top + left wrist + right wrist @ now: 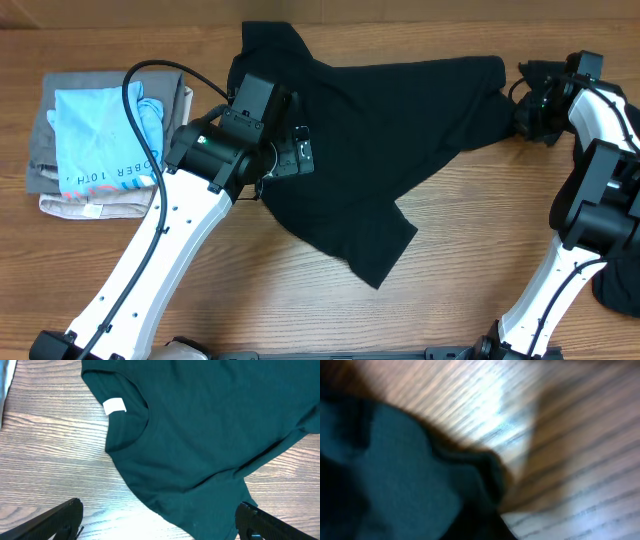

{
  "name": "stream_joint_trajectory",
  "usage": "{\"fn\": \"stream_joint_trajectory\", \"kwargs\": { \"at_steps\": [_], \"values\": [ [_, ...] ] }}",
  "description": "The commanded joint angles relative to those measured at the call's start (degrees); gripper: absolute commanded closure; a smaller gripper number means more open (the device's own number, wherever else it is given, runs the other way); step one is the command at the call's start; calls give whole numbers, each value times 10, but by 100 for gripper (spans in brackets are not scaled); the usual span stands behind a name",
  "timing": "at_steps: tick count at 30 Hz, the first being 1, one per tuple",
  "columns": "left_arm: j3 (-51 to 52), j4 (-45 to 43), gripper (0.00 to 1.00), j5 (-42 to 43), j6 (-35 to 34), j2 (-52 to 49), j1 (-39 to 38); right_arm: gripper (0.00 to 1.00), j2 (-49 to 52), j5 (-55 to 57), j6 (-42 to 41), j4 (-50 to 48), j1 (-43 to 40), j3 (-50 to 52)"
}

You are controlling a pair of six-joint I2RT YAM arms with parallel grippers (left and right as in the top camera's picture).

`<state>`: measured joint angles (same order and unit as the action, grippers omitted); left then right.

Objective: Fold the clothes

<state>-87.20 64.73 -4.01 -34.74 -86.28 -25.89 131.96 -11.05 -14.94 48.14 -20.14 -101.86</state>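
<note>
T-shirt (pixel 380 130) lying spread on table (pixel 450 260), black, neck opening with white label (pixel 114 406) facing up. Left gripper (pixel 288 152) hovering above shirt's collar end, jaws standing wide apart, shirt edge lying ahead of and between fingers, nothing gripped. Right gripper (pixel 527 108) sitting at shirt's far right end, jaws closed, pinching fabric edge; wrist view blurring, showing bunched black cloth on wood. Folded stack (pixel 100 150) lying well apart at left.

Surface (pixel 470 250): light wood grain.
1. Black T-shirt (pixel 380 130), spread out beneath the left hand (pixel 290 150), reaching across to the right hand (pixel 522 115).
2. Stack of folded garments (pixel 100 150), just beside the left hand, outboard.
3. Dark cloth heap (pixel 618 290), just beside the right hand, outboard.
</note>
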Motion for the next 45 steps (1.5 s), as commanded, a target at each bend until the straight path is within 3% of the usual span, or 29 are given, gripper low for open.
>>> {"fn": "stream_joint_trajectory", "kwargs": {
  "at_steps": [1, 12, 25, 34, 45],
  "values": [
    [6, -2, 0, -11, 1, -3, -3, 94, 2, -6, -4, 14, 2, -18],
    [6, -2, 0, -11, 1, -3, -3, 94, 2, -10, -22, 69, 38, -104],
    [6, -2, 0, -11, 1, -3, -3, 89, 2, -10, -32, 7, 128, -102],
    [6, -2, 0, -11, 1, -3, -3, 69, 2, -146, -31, -82, 135, -112],
    [6, -2, 0, -11, 1, -3, -3, 55, -21, -134, -16, 90, 64, -182]
  ]
}}
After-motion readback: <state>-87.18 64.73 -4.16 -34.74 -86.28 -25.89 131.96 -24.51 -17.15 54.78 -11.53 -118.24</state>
